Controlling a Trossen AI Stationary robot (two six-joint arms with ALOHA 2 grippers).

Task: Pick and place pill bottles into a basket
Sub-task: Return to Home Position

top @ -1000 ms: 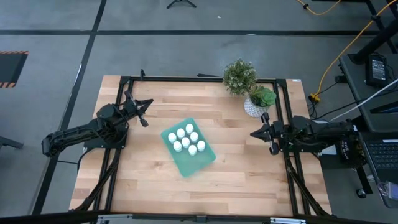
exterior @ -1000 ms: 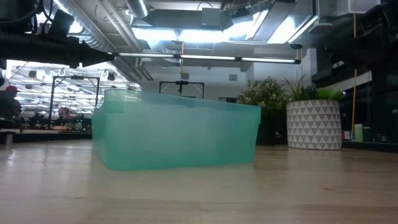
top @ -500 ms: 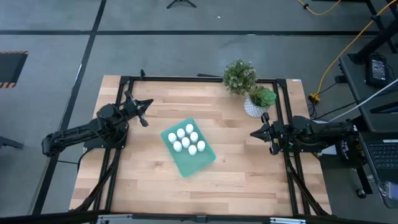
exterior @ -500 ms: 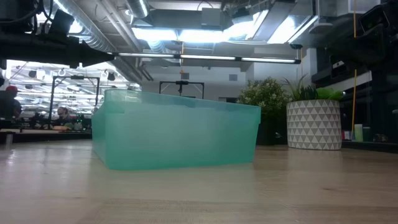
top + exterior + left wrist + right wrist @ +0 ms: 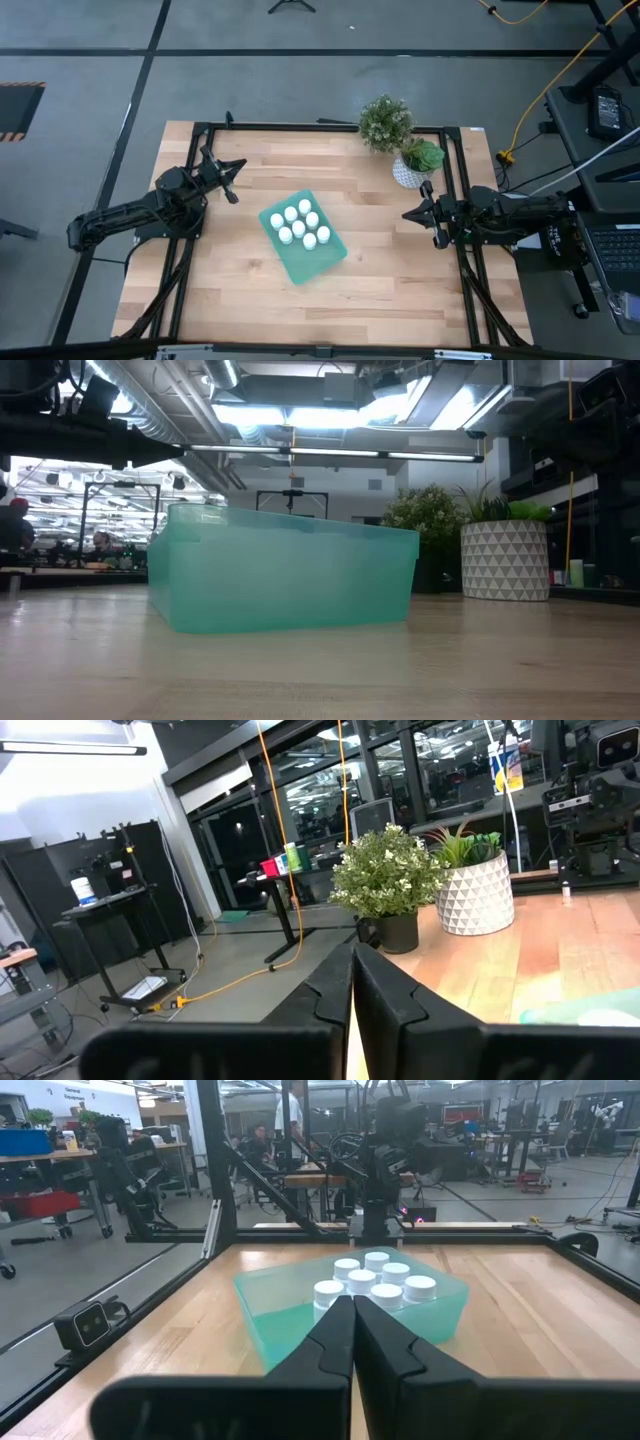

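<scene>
- Where the table (image 5: 230,290) has its middle, one basket (image 5: 312,266) holds all eight bottles (image 5: 298,229), upright in a tight cluster.
- Two plants stand at the far edge: a bush (image 5: 385,122) and a white pot (image 5: 408,174).
- Left gripper (image 5: 232,180) hangs over the table's left side, fingers pressed together, empty.
- Right gripper (image 5: 408,214) sits at the right edge, facing the basket, closed on nothing.

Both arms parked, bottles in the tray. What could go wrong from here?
1. Right end effector sits near the plant pot; a wide swing might clip it.
2. Pill bottles stand bunched at one end of the basket; a bump could topple them.
Left end effector waits clear of both.
</scene>
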